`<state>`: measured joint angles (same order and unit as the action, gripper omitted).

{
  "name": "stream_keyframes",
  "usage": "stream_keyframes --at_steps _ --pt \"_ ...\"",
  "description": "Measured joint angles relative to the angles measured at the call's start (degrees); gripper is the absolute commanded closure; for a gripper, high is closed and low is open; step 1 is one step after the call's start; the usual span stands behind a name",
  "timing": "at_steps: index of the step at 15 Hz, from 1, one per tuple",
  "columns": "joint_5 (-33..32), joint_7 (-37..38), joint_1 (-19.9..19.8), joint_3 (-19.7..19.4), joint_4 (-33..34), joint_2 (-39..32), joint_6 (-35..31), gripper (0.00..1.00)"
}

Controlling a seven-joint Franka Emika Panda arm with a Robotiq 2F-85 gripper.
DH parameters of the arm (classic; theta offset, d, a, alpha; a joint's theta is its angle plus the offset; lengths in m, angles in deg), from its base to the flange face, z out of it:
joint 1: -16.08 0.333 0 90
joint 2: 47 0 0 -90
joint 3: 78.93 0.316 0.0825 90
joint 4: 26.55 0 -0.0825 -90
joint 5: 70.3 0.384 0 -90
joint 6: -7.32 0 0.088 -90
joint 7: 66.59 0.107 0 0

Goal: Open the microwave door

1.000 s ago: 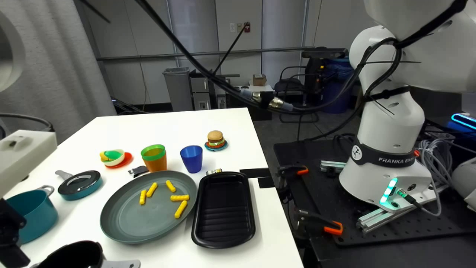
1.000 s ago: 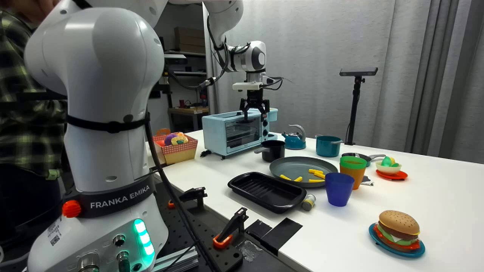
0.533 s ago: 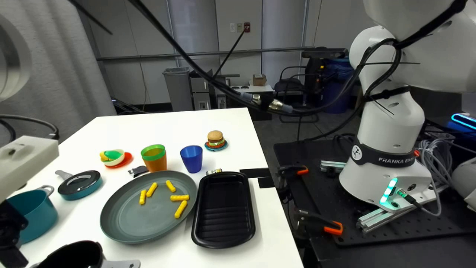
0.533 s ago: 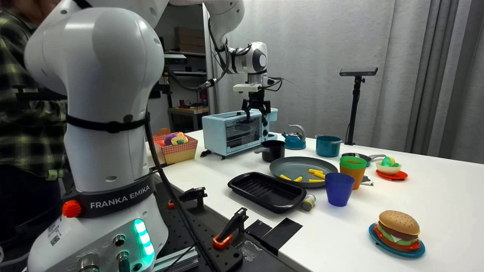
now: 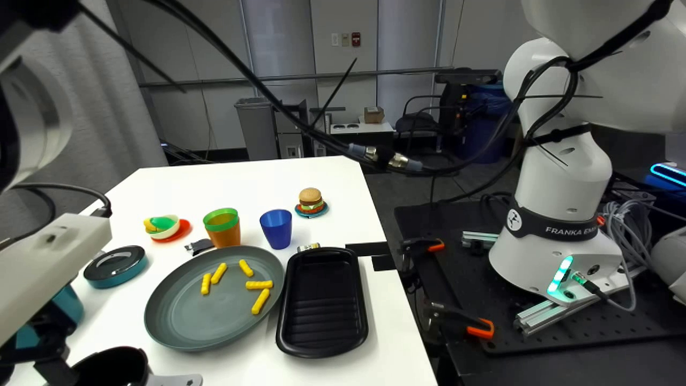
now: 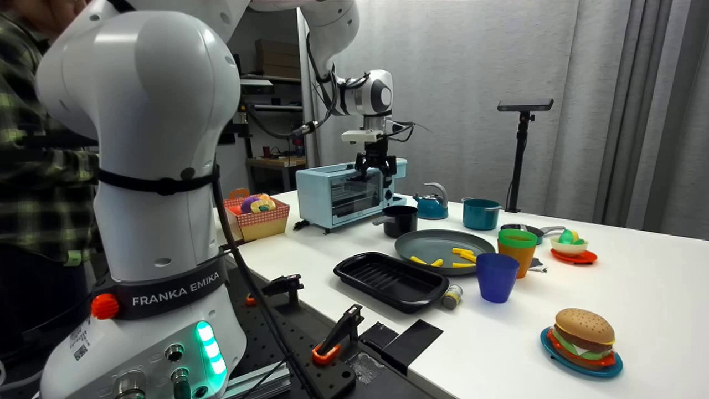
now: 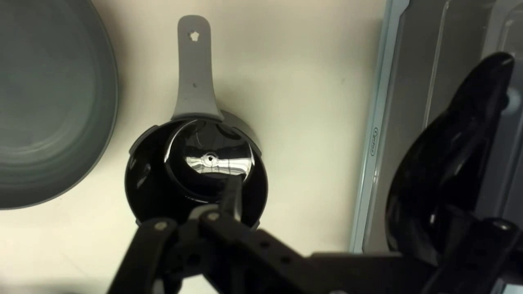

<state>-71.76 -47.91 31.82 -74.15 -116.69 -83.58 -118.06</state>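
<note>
The microwave is a light-blue toaster oven (image 6: 316, 194) at the back of the table in an exterior view. Its glass door (image 6: 354, 199) looks shut. In the wrist view the door's blue edge (image 7: 365, 179) with a small logo runs down the right side. My gripper (image 6: 375, 176) points down at the upper part of the door, fingers apart and overlapping the glass in this view. I cannot tell whether it touches the door. In the wrist view the left finger (image 7: 232, 196) appears over a black pot. A dark shiny curved shape (image 7: 433, 175) fills the right side; what it is remains unclear.
The black pot (image 6: 401, 221) with a grey handle stands close in front of the oven. A grey plate (image 6: 443, 246) with yellow sticks and a black tray (image 6: 390, 282) lie nearer. A teal kettle (image 6: 432, 202) and teal pot (image 6: 481, 213) stand right of the oven.
My gripper has moved down toward the oven's front in an exterior view. The fingers stay apart. The oven door has not visibly moved.
</note>
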Motion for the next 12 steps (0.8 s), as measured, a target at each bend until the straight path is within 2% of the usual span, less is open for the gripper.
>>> stream_keyframes --at_steps 12 --pt "0.0 0.5 -0.6 -1.6 -2.0 1.0 0.0 0.00"
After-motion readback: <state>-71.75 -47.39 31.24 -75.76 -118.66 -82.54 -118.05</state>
